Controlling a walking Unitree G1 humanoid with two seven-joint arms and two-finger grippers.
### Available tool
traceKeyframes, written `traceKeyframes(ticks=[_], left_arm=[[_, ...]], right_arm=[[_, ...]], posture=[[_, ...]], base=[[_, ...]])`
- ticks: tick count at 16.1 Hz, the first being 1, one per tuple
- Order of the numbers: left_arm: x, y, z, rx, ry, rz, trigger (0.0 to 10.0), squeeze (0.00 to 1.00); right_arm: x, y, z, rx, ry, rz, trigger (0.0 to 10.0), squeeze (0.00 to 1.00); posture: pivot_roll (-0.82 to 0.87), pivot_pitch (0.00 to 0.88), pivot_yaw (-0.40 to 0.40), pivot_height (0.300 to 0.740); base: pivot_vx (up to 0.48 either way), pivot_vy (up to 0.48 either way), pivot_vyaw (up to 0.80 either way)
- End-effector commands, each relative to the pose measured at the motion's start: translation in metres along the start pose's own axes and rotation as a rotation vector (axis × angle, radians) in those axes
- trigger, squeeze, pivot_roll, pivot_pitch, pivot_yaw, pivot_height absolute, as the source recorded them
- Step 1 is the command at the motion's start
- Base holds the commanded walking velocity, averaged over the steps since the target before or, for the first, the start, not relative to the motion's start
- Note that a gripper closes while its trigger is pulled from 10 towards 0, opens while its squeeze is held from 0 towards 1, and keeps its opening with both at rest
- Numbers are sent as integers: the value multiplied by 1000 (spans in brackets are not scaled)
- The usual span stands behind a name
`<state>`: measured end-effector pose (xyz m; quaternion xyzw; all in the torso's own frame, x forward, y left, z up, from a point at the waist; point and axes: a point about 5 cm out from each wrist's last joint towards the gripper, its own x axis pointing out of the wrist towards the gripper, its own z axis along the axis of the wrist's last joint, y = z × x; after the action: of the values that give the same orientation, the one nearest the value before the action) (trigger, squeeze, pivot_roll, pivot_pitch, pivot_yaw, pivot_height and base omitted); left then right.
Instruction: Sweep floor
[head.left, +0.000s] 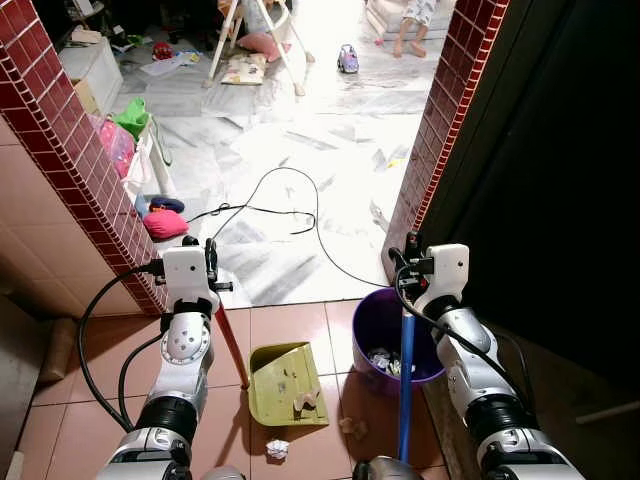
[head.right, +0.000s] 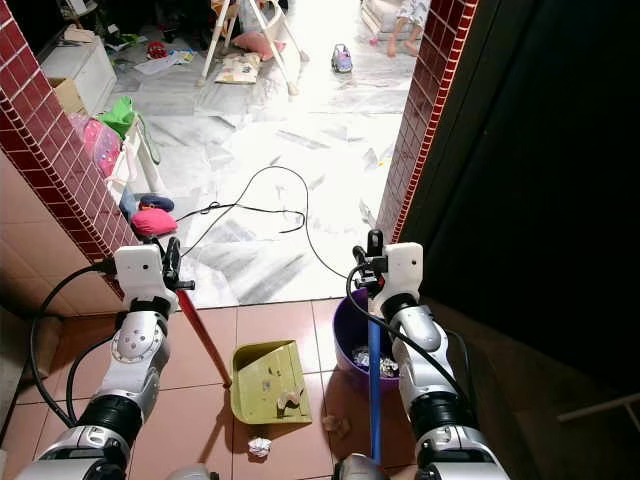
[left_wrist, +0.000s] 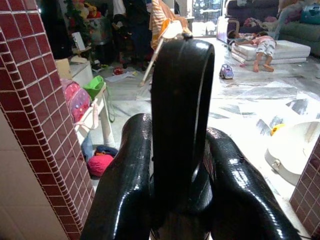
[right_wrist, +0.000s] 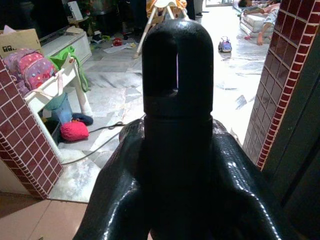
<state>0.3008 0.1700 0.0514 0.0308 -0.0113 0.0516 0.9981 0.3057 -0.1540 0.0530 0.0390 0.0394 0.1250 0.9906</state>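
Glossy black left claw (left_wrist: 182, 200) clamps the red-handled dustpan (head.left: 286, 384); right claw (right_wrist: 177, 190) clamps the blue-handled broom (head.left: 406, 385).

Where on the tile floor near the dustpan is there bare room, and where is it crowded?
Bare tile lies left of the dustpan, between it and the left arm. Crowded on its right: a paper scrap, the blue broom handle and the purple bin. A crumpled wad sits just before it.

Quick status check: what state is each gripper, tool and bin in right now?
Left gripper: shut on dustpan handle.
Right gripper: shut on broom handle.
Dustpan: on tiles, scraps inside.
Bin: upright, trash inside.
Paper ball: loose on the floor.
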Motion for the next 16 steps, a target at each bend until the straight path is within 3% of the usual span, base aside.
traceKeyframes(ticks=[1, 8, 9, 16], left_arm=[[-14, -2, -24, 41, 126, -39, 10000, 0], [-14, -2, -24, 41, 126, -39, 10000, 0], [-32, 0, -26, 5, 135, -55, 10000, 0], [-32, 0, -26, 5, 135, -55, 10000, 0]], right_arm=[[4, 3, 3, 64, -29, -18, 10000, 0], [4, 3, 3, 64, -29, -18, 10000, 0], [-7, 4, 2, 48, -48, -37, 10000, 0], [-7, 4, 2, 48, -48, -37, 10000, 0]], posture=[[-72, 0, 0, 740], [-72, 0, 0, 740], [-54, 0, 56, 740], [-54, 0, 56, 740]], base=[[0, 0, 0], [0, 0, 0], [0, 0, 0], [0, 0, 0]])
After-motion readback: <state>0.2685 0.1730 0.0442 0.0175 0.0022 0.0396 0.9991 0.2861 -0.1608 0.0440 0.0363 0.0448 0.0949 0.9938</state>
